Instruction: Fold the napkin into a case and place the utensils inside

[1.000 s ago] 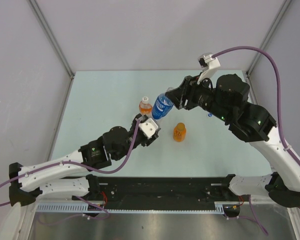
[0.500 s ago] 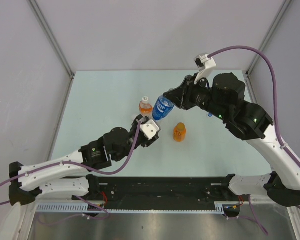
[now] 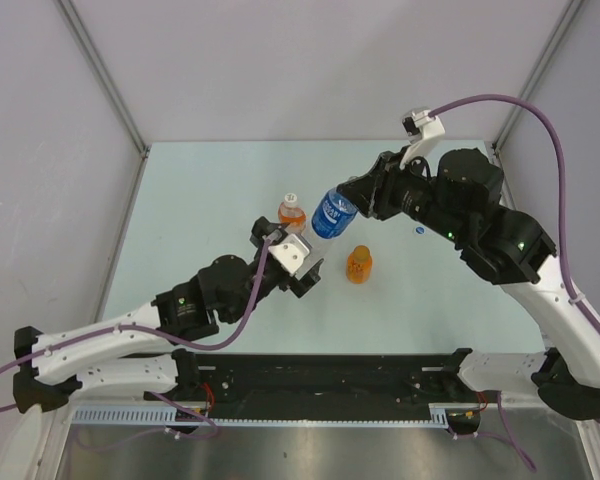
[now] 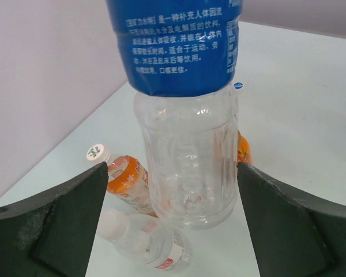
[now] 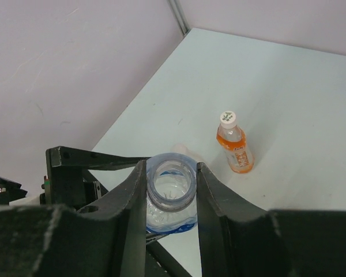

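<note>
Two fingers of the right gripper (image 5: 170, 173) clamp the uncapped neck of a clear, ribbed plastic bottle (image 5: 170, 190) with a glossy blue label, tilted above the pale table (image 3: 200, 190). Left gripper (image 4: 172, 173) spread wide, flanking its base. Small white-capped orange bottle (image 3: 292, 210) stands nearby.

I work in a robot lab cell, not a home or a shop. My desk (image 3: 200, 200) is a bare pale green slab. Plain grey-lilac panels (image 3: 280, 60) set in aluminium posts (image 3: 100, 75) box it in behind and on both sides. A black mounting rail (image 3: 320, 372) runs along the desk's near edge and carries my arms (image 3: 520, 250), with a white toothed cable track (image 3: 250, 420) just in front. Purple cables (image 3: 490, 97) loop above the desk's right side.
</note>
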{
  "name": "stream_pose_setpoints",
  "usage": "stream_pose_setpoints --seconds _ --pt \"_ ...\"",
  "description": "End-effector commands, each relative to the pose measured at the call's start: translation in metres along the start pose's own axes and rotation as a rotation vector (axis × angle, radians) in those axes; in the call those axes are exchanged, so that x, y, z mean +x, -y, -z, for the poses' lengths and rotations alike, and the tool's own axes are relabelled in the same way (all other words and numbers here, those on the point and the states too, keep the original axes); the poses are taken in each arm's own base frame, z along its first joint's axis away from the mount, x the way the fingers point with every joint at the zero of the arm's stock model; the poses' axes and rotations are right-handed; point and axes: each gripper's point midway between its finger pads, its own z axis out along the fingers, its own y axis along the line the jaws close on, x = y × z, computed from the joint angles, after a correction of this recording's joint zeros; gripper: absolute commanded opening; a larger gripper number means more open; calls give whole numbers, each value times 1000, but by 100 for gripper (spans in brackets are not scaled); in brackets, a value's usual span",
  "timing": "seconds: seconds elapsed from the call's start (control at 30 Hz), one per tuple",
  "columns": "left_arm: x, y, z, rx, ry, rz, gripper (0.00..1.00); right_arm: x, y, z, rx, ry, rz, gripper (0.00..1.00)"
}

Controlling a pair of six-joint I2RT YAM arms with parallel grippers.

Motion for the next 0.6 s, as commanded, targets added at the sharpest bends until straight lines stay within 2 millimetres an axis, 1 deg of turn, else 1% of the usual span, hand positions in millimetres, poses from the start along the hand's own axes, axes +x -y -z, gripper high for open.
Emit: stream_pose_setpoints --seconds 0.0,0.07,0.1,0.13,0.2,0.23,0.27,0.3,0.33,0.37,0.4,0.47,0.5,0.53,0.57 --pt "-18 -13 5 -53 54 49 100 -15 2 14 9 59 3 0" --pt "-19 -15 7 -63 55 62 100 -19 8 19 34 79 5 0" --pt "-18 -16 8 -66 48 59 100 -25 13 22 59 100 6 0" --pt "-21 -20 11 -75 53 66 100 -29 17 25 77 110 13 0" --pt "-19 -23 15 -78 34 55 100 -44 32 34 144 153 17 0" --pt "-26 -29 19 -90 40 61 99 -46 41 36 176 152 32 0" --pt "-28 -32 22 -96 38 61 100 -50 48 37 206 160 38 0" --pt "-26 -34 26 -95 20 52 100 -58 63 42 270 186 37 0" --pt "-33 -41 33 -105 35 61 100 -61 71 45 298 194 40 0" --pt "-34 -44 38 -108 35 66 100 -63 81 46 333 199 48 0" --pt "-31 -47 42 -113 18 61 100 -68 98 51 412 221 53 0" --pt "-35 -59 54 -149 28 99 100 -68 121 53 524 233 104 0" --pt "-34 -62 58 -158 26 110 100 -72 141 64 643 273 117 0" --pt "-34 -63 61 -165 32 135 100 -85 152 67 697 345 127 0" --pt "-36 -67 66 -174 45 153 100 -65 174 58 763 312 153 0"
